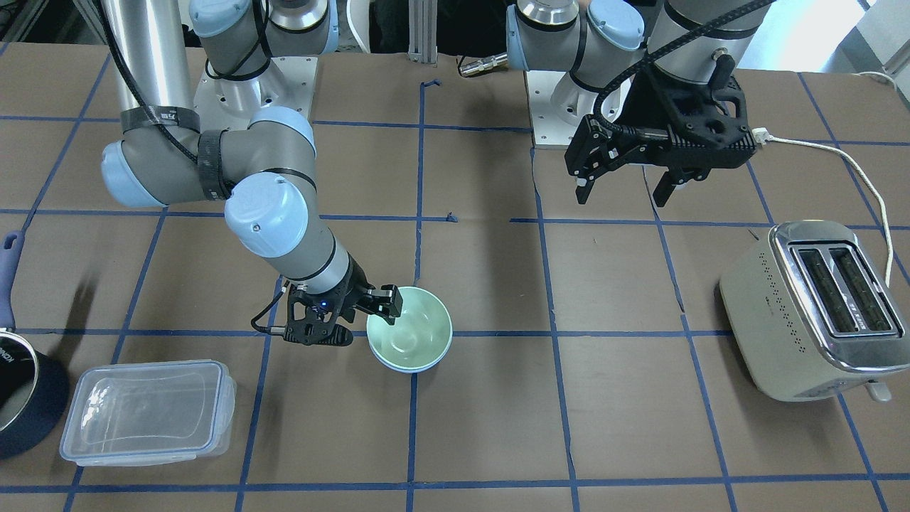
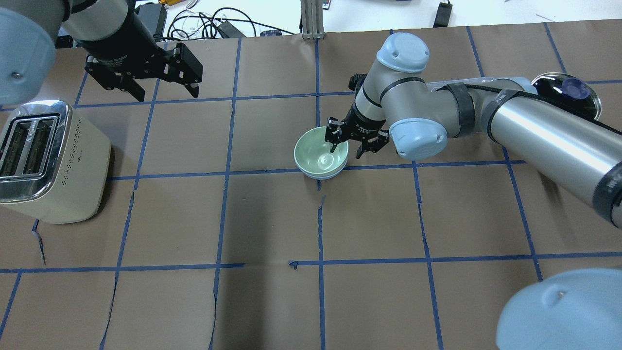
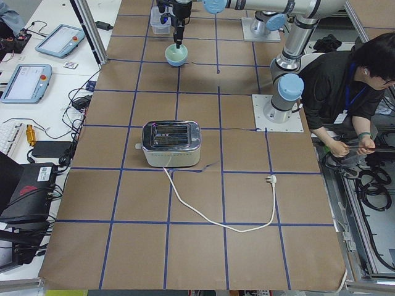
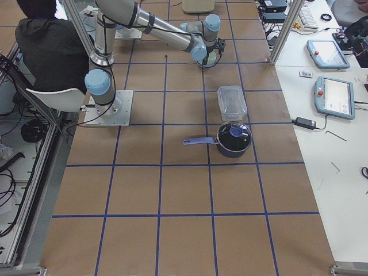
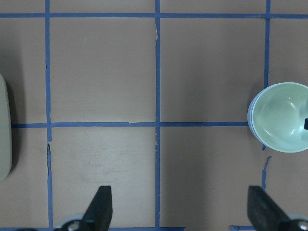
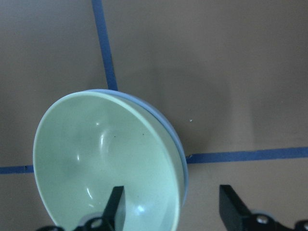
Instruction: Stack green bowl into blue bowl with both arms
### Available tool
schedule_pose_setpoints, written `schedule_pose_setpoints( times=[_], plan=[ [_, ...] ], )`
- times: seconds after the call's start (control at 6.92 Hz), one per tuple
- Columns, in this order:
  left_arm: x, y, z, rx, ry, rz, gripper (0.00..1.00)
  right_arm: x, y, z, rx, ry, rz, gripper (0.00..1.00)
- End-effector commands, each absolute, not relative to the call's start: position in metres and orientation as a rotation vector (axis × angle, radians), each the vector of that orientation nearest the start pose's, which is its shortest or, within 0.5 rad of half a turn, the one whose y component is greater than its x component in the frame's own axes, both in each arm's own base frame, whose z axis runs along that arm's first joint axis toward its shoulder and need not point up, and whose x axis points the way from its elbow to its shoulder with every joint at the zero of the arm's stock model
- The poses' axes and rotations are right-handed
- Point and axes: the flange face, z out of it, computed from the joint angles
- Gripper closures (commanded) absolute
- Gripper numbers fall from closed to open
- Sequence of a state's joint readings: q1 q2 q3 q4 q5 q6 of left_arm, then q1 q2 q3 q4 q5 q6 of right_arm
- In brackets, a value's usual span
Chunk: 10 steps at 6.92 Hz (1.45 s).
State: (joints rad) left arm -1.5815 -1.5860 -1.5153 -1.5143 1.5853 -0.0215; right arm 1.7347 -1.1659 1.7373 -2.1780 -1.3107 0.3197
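Note:
The green bowl (image 1: 412,333) sits nested inside the blue bowl (image 1: 409,368), of which only a thin rim shows beneath it, near the table's middle. They also show in the overhead view as the green bowl (image 2: 318,153) and the blue bowl (image 2: 325,175). My right gripper (image 1: 362,320) is open and straddles the bowls' rim, one finger inside the green bowl (image 6: 101,163) and one outside. My left gripper (image 1: 624,195) is open and empty, held high and well away from the bowls; its wrist view shows the green bowl (image 5: 281,118) at the right edge.
A cream toaster (image 1: 810,313) with a white cord (image 1: 853,163) stands on my left side. A clear rectangular container (image 1: 149,409) and a dark navy saucepan (image 1: 21,398) sit on my right side. An operator sits beside the table (image 3: 345,80).

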Motion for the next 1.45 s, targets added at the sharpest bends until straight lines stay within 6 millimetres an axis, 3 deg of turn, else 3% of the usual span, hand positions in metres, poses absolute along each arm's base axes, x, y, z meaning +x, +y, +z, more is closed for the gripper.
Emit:
schedule_pose_setpoints(
  times=[0.0, 0.14, 0.29, 0.43, 0.58, 1.01, 1.3],
  plan=[
    [-0.138, -0.506, 0.513, -0.018, 3.127, -0.147, 0.00, 0.241, -0.591, 0.285, 0.222, 2.969, 0.003, 0.00],
    [-0.138, -0.506, 0.513, -0.018, 3.127, -0.147, 0.00, 0.233, -0.606, 0.324, 0.240, 3.025, 0.046, 0.00],
    [-0.137, -0.504, 0.509, -0.018, 3.126, -0.137, 0.00, 0.208, -0.618, 0.360, 0.238, 3.035, 0.120, 0.00],
    [-0.137, -0.503, 0.508, -0.018, 3.126, -0.137, 0.00, 0.169, -0.622, 0.392, 0.267, 3.066, 0.110, 0.00],
    [-0.137, -0.503, 0.508, -0.018, 3.126, -0.135, 0.00, 0.147, -0.608, 0.421, 0.291, 3.087, 0.095, 0.00],
    [-0.137, -0.502, 0.508, -0.015, 3.126, -0.135, 0.00, 0.114, -0.556, 0.493, 0.211, 3.178, 0.068, 0.00],
    [-0.137, -0.502, 0.509, -0.018, 3.126, -0.137, 0.00, 0.118, -0.543, 0.488, 0.210, 3.161, 0.093, 0.00]
  ],
)
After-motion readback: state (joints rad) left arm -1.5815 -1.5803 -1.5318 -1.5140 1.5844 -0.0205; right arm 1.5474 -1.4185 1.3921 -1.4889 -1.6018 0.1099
